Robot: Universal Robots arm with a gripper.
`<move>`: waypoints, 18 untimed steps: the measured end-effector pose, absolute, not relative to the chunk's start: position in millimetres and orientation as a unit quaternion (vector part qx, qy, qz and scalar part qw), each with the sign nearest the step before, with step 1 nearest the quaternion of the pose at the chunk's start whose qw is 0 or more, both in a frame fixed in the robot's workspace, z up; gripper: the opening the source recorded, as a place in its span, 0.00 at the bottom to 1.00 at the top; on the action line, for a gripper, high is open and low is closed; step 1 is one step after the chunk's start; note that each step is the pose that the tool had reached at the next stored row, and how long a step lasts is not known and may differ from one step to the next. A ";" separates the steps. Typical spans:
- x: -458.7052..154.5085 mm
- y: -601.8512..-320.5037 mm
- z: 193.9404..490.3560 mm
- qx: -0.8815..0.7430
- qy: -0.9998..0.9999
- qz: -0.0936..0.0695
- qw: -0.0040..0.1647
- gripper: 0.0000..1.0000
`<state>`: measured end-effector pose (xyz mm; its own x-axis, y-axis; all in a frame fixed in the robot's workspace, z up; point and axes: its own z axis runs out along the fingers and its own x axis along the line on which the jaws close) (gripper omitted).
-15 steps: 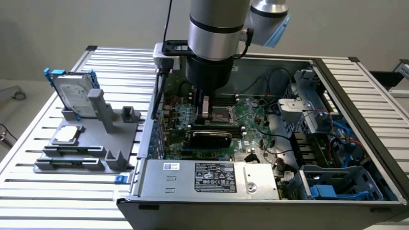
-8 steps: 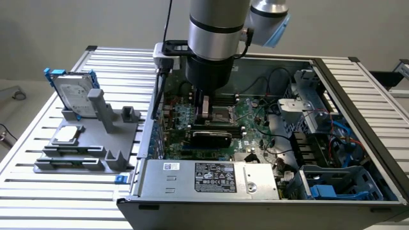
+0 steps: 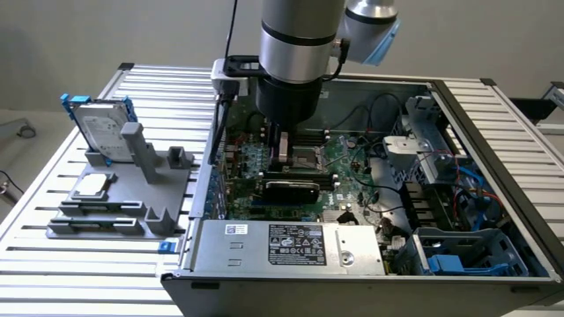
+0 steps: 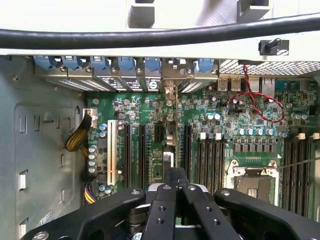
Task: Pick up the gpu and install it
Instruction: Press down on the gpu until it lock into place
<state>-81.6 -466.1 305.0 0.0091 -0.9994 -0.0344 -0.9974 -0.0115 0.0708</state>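
Exterior view, from its left: ribbed aluminium slat table (image 3: pixel 31 218). On it sits a matte grey plastic fixture (image 3: pixel 105 211) with posts and slots. A silver hard drive (image 3: pixel 102 132) in a blue frame stands upright at the fixture's far end. A small square silver chip (image 3: pixel 94 186) lies flat on the fixture.

Next comes the open sheet-metal case (image 3: pixel 493 125), with a green motherboard (image 3: pixel 352 172) inside. The cylindrical arm (image 3: pixel 295 39), brushed grey metal with a black wrist, drops straight into the case. The gripper (image 3: pixel 282 165) is low over the board, in front of the bare metal CPU socket (image 3: pixel 308 155).

The gpu (image 3: pixel 292 191) is a thin flat rectangle standing on its long edge just under the gripper. It sits among the expansion slots, smooth black cover toward the camera. Nearer the camera is a silver power supply (image 3: pixel 291 244) with a black label. At the exterior view's right are blue plastic drive-bay parts (image 3: pixel 450 264) and loose black cables.

The wrist view adds slot detail. The gpu (image 4: pixel 169 150) is seen edge-on as a narrow strip lined up with the black slots, beside a white slot (image 4: pixel 112 150). The strip runs from the rear panel toward the fingers. The gripper (image 4: pixel 174 175) has its black bolted fingers (image 4: pixel 162 210) drawn together, holding nothing.

Also there: blue slot latches (image 4: pixel 100 62), a thin red wire (image 4: pixel 260 100), a yellow-black cable bundle (image 4: pixel 77 137), the CPU socket (image 4: pixel 250 185) and a thick black cable (image 4: pixel 150 37).
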 end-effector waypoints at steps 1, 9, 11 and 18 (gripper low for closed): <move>-81.6 -466.1 305.0 0.710 -0.703 -0.037 0.013 0.11; -89.7 -461.9 293.1 0.711 -0.702 -0.035 0.011 0.11; -90.1 -459.5 290.2 0.713 -0.701 -0.032 0.008 0.11; -90.2 -456.6 280.6 0.717 -0.697 -0.024 0.011 0.11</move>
